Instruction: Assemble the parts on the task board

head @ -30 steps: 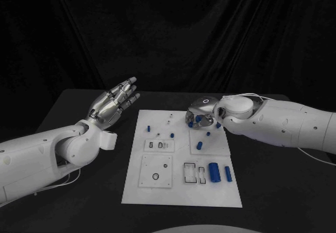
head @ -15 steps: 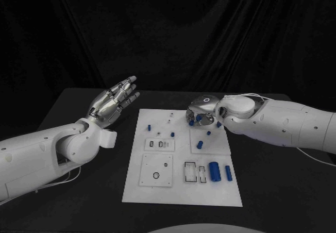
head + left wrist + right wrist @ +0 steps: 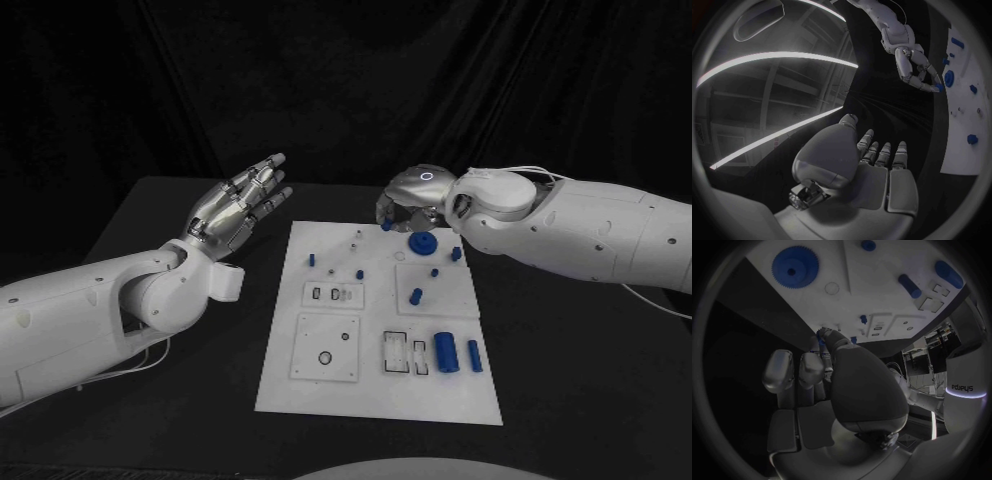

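The white task board (image 3: 378, 330) lies in the middle of the black table (image 3: 577, 350), filling the centre and lower centre of the head view. The right hand (image 3: 408, 205) hangs over the board's far edge, just above centre in that frame, with its fingers curled down. It pinches a small blue part (image 3: 388, 226) at its fingertips; in the left wrist view the same blue piece (image 3: 939, 87) sits between the fingertips of the right hand (image 3: 916, 67) at the upper right of the circle.

Just below and right of that hand, on the board, lies a blue gear (image 3: 423, 243), apart from the fingers. The right wrist view shows this gear (image 3: 795, 266) flat on the white plate at the upper left, beyond the curled fingers (image 3: 826, 345).

Further down the board stand several small blue pegs, 1 near its left edge (image 3: 310, 259) and 1 in the middle right (image 3: 415, 296). 2 larger blue cylinders (image 3: 446, 353) lie side by side near the lower right corner of the board.

The left hand (image 3: 238, 208) is raised at the left of the head view, beside the board's far left corner. Its fingers are spread and straight, and it holds nothing. The left wrist view shows its palm (image 3: 861, 170) bare.
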Motion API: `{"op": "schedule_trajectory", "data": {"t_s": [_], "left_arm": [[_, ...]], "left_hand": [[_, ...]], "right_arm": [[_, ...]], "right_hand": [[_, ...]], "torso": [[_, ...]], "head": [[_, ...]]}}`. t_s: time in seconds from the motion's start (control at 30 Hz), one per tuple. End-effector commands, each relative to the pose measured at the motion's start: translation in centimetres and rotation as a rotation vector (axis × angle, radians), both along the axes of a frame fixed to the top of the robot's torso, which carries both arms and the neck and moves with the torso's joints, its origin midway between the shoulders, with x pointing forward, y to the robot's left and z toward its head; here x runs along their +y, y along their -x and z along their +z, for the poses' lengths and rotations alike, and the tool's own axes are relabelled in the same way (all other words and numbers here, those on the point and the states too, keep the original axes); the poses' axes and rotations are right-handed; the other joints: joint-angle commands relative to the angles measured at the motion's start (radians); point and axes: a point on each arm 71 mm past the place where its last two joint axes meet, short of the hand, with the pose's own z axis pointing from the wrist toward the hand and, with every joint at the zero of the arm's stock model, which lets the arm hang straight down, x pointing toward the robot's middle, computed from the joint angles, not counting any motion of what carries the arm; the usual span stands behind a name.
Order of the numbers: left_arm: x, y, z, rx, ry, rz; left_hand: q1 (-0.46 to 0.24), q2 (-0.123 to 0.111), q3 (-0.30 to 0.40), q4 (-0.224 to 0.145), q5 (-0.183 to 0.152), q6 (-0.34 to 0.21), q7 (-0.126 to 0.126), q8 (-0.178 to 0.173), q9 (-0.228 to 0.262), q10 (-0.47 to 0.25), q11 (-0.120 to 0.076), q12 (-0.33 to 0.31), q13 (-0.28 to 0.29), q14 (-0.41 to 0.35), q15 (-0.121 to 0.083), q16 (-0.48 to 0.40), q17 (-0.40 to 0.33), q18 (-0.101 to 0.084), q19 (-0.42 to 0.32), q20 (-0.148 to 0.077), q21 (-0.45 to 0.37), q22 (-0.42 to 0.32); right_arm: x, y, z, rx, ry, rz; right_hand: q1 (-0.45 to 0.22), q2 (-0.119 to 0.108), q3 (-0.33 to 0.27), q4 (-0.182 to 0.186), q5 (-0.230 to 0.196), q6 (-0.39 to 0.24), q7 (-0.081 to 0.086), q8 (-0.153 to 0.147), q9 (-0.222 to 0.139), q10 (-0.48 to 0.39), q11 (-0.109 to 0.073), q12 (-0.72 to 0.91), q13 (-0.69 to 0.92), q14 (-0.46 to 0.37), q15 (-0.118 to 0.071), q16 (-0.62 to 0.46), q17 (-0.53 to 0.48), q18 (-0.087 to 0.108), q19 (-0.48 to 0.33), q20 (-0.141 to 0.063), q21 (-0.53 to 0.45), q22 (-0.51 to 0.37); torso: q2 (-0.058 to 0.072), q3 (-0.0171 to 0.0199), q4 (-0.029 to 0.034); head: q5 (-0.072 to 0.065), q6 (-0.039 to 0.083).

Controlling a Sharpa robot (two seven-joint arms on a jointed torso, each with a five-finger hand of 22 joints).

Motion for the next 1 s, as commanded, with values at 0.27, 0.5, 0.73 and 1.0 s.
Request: {"op": "schedule_trajectory", "data": {"t_s": [0.27,0.5,0.73,1.0], "left_arm": [[-0.6,0.5,0.6,-0.077,0.036,-0.042],[-0.6,0.7,0.8,-0.109,0.024,-0.057],[-0.4,0.7,0.8,-0.109,0.017,-0.06],[-0.5,0.6,0.7,-0.105,0.015,-0.069]], "left_hand": [[0.013,-0.002,0.007,-0.007,0.006,0.003,-0.001,0.003,0.001,0.0,0.007,-0.001,0.0,0.0,0.013,-0.004,-0.001,0.013,-0.001,0.013,-0.004,-0.001],[0.015,-0.006,0.008,-0.012,0.007,0.002,-0.001,0.003,0.001,0.001,0.008,-0.001,0.0,0.0,0.016,-0.004,-0.001,0.013,-0.001,0.016,-0.004,-0.001],[0.016,-0.006,0.009,-0.013,0.007,0.002,-0.001,0.003,0.001,0.0,0.008,-0.001,0.0,0.0,0.016,-0.004,-0.001,0.013,-0.001,0.016,-0.004,-0.001],[0.016,-0.004,0.011,-0.014,0.007,-0.001,0.0,0.003,0.001,0.0,0.009,-0.001,0.0,0.0,0.018,-0.004,-0.001,0.013,-0.001,0.018,-0.004,-0.001]], "right_arm": [[1.7,-1.6,0.4,0.001,0.014,-0.02],[2.7,-2.5,-0.2,0.011,0.031,-0.033],[3.3,-2.8,-0.6,0.022,0.042,-0.04],[3.3,-3.0,-1.0,0.033,0.051,-0.053]], "right_hand": [[-0.011,-0.001,0.005,0.003,-0.011,0.006,0.007,0.003,0.058,0.005,0.001,-0.009,-0.004,0.004,0.003,0.007,0.01,-0.022,0.006,0.0,0.008,0.007],[-0.012,-0.002,0.008,0.002,-0.013,0.001,0.008,0.0,0.059,0.006,0.002,-0.012,-0.005,0.003,0.004,0.008,0.013,-0.022,0.005,0.001,0.008,0.009],[-0.013,-0.004,0.014,0.001,-0.012,-0.009,0.01,-0.004,0.062,0.005,0.006,-0.02,-0.008,-0.003,0.007,0.004,0.007,-0.021,-0.001,0.004,0.004,0.007],[-0.014,-0.006,0.019,0.001,-0.013,-0.015,0.011,-0.008,0.064,0.001,0.01,-0.028,-0.01,-0.008,0.01,0.002,0.004,-0.021,-0.006,0.006,0.002,0.006]], "torso": [[0.004,-0.0027,0.0056],[0.012,-0.0044,0.0148],[0.019,-0.0051,0.0202],[0.028,-0.0045,0.0235]], "head": [[-0.009,-0.015],[-0.025,-0.014],[-0.032,-0.007],[-0.052,0.004]]}}
